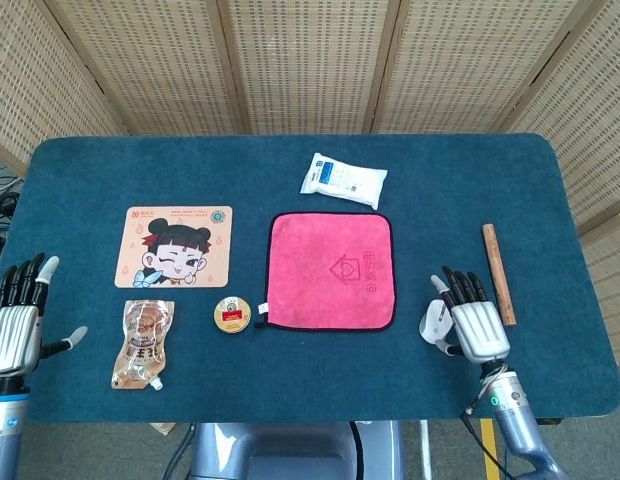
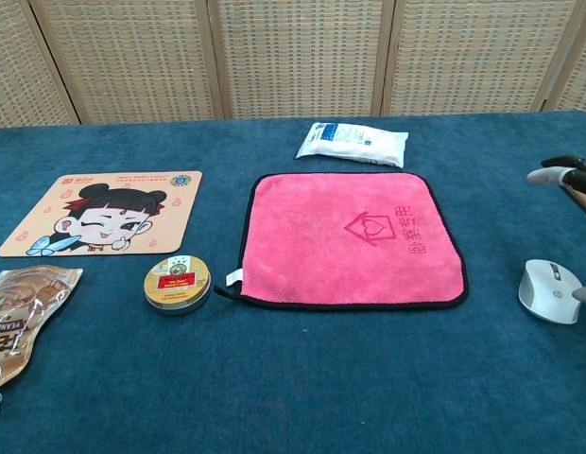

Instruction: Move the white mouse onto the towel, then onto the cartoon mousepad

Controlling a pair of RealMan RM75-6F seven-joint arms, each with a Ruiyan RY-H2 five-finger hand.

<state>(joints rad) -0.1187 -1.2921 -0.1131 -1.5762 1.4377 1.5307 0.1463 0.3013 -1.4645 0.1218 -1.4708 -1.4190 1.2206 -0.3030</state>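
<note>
The white mouse (image 1: pixel 428 322) (image 2: pixel 550 290) lies on the blue table cover, just right of the pink towel (image 1: pixel 332 270) (image 2: pixel 350 236). My right hand (image 1: pixel 472 327) hovers open at the mouse's right side, fingers spread and pointing away from me, and hides part of the mouse in the head view. Only its fingertips (image 2: pixel 558 174) and thumb tip show in the chest view, at the right edge; whether the thumb touches the mouse I cannot tell. The cartoon mousepad (image 1: pixel 174 246) (image 2: pixel 104 212) lies at the left. My left hand (image 1: pixel 15 325) stays open at the table's front left edge.
A round tin (image 1: pixel 232 314) (image 2: pixel 178 282) sits between mousepad and towel. A brown pouch (image 1: pixel 142 343) (image 2: pixel 19 307) lies at the front left. A white packet (image 1: pixel 342 180) (image 2: pixel 352 144) lies behind the towel. A wooden stick (image 1: pixel 497 272) lies right of my right hand.
</note>
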